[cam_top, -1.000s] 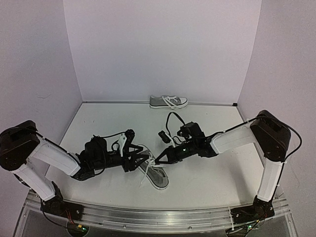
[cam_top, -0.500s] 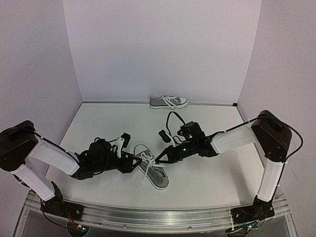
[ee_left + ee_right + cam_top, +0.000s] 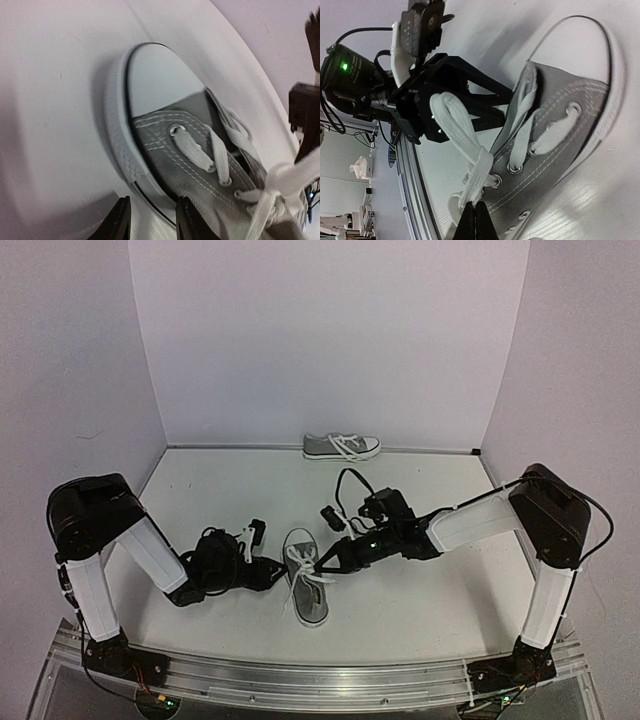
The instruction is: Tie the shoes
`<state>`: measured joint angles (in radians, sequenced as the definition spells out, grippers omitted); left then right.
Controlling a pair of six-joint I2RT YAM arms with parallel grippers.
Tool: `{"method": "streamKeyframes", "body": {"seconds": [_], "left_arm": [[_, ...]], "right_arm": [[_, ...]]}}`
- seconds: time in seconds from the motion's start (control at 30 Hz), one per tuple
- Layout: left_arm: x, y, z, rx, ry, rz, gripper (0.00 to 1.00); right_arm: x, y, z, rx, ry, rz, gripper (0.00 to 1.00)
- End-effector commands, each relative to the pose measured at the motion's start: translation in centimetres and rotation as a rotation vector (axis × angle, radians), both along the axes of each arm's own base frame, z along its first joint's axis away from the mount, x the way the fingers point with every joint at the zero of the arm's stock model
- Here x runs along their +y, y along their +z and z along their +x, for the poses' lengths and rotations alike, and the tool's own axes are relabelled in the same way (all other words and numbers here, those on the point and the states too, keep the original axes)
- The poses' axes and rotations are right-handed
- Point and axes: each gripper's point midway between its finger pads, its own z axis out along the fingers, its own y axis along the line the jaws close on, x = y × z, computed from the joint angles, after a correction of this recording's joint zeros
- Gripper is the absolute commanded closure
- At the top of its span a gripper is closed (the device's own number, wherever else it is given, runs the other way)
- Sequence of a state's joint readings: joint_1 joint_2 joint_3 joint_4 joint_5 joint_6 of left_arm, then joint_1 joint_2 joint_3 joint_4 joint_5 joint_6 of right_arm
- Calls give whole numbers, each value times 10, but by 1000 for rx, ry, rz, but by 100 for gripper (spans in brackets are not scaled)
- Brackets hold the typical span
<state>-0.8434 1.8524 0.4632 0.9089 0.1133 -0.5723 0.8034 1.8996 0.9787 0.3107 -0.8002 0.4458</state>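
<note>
One grey shoe [image 3: 308, 602] with white laces lies near the table's front, toe pointing away. My right gripper [image 3: 320, 567] is shut on a white lace loop [image 3: 465, 140], pulling it up from the eyelets beside the shoe's upper [image 3: 560, 135]. My left gripper [image 3: 276, 575] is low at the shoe's left side. Its jaws are open in the left wrist view [image 3: 150, 222], and the shoe's white sole edge [image 3: 117, 145] runs between the fingertips. The second shoe [image 3: 342, 447] sits upright at the back wall, laces loose.
White walls close the table at the back and both sides. A metal rail [image 3: 320, 680] runs along the front edge. My left arm's black body [image 3: 355, 80] sits close to the shoe's far side in the right wrist view.
The near shoe has turned, so it points more straight away. My left arm has folded in and its gripper has slid along the shoe's left side. The right gripper keeps hold of the lace.
</note>
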Motion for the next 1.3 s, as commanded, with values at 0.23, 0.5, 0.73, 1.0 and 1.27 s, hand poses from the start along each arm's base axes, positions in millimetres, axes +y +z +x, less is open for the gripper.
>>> {"method": "streamKeyframes", "body": {"seconds": [0.23,0.5,0.73,1.0,1.27], "left_arm": [[-30,41,43,-122,-73,-227,77],[-17,42,25,-100,-96,-185,76],[-26,46,1,-60,-162,-171,76],[-15,63,-8,-69,-111,-155,69],[52,47,4,-31,160,123,60]], "right_arm": [[1,18,7,-59,-34,10,100],[-1,6,8,-44,-47,-18,100],[3,8,13,-53,-49,-15,100],[5,7,14,-53,-46,-19,100],[8,6,15,-51,-37,-15,100]]}}
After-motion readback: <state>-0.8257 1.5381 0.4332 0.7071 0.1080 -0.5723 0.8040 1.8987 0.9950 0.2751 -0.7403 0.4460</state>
